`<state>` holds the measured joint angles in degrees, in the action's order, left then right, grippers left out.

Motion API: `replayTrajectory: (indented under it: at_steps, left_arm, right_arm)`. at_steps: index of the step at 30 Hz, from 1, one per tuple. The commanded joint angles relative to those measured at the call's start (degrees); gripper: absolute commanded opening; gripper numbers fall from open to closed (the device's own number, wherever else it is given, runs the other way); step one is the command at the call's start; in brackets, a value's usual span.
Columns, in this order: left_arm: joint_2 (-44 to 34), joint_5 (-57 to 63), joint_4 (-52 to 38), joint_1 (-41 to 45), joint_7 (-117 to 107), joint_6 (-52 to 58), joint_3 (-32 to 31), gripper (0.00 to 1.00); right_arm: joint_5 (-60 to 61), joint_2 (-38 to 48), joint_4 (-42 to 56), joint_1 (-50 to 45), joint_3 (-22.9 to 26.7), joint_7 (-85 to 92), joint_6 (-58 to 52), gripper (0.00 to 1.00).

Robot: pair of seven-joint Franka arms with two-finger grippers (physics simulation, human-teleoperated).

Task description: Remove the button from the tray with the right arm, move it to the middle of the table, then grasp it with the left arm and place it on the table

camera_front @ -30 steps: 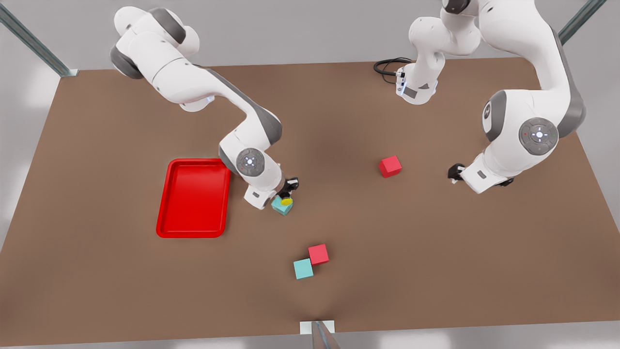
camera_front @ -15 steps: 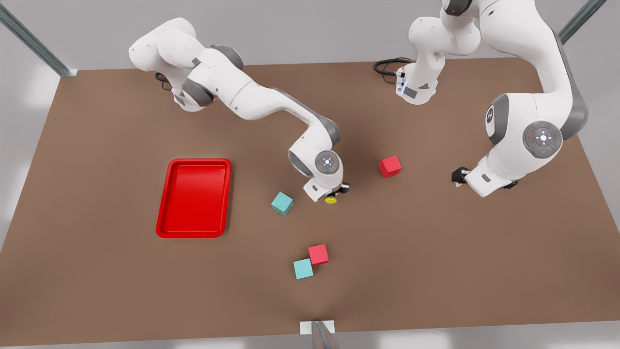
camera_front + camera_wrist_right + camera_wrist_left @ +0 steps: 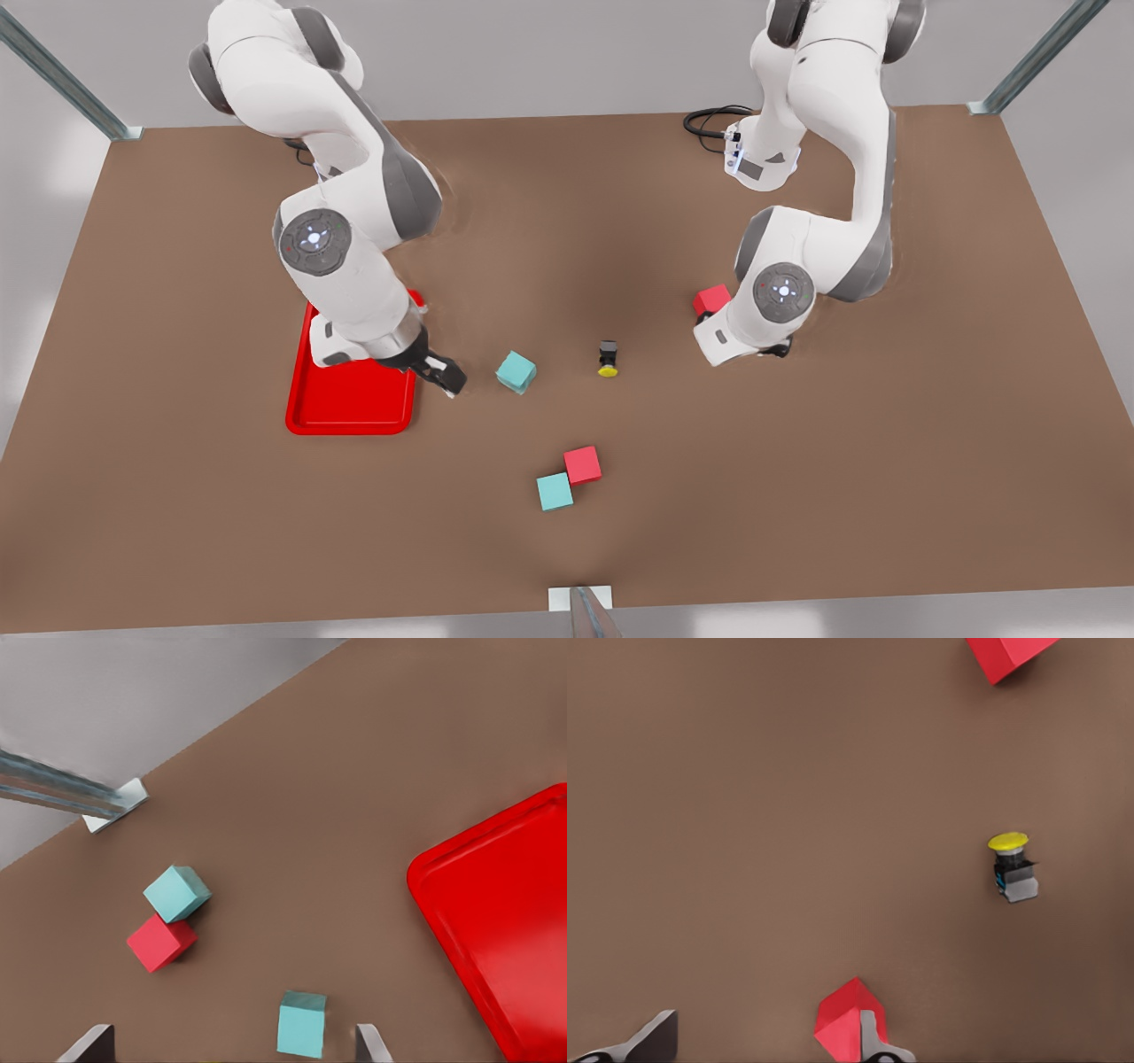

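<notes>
The button (image 3: 608,358) lies tipped over near the table's (image 3: 797,496) middle, untouched. The left gripper (image 3: 714,312), jaws wide, hovers by a red cube (image 3: 711,299). The right gripper (image 3: 440,375), also wide, hangs beside the tray's (image 3: 350,416) edge.

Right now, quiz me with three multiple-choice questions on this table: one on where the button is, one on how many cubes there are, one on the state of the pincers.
1. Where is the button? A in the tray; B on the table; C held in the air.
2. How many cubes? A two; B three; C four.
3. The right pincer and the left pincer are: A open; B shut on the button; C shut on cubes.

Answers:
1 B: it lies on bare tabletop, nothing touching it.
2 C: two teal cubes, two red cubes.
3 A: the right, by a teal cube, and the left, by a red cube, both show fingers apart.
</notes>
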<state>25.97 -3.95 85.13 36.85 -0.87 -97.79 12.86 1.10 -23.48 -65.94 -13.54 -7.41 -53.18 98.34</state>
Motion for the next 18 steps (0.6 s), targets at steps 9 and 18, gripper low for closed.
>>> replayTrajectory:
  at_steps: [9, 18]
  left_arm:
    - [3.1, -9.6, 17.6, 12.5, -38.5, -35.6, 0.1, 1.00]
    - [7.2, -8.6, 17.2, 12.6, -31.6, -44.9, -1.7, 1.00]
  right_arm:
    - [-5.2, 11.9, -7.0, 15.3, -3.9, 49.0, -16.3, 1.00]
    - [-5.7, 11.6, -6.8, 15.7, -3.9, 49.0, -15.9, 1.00]
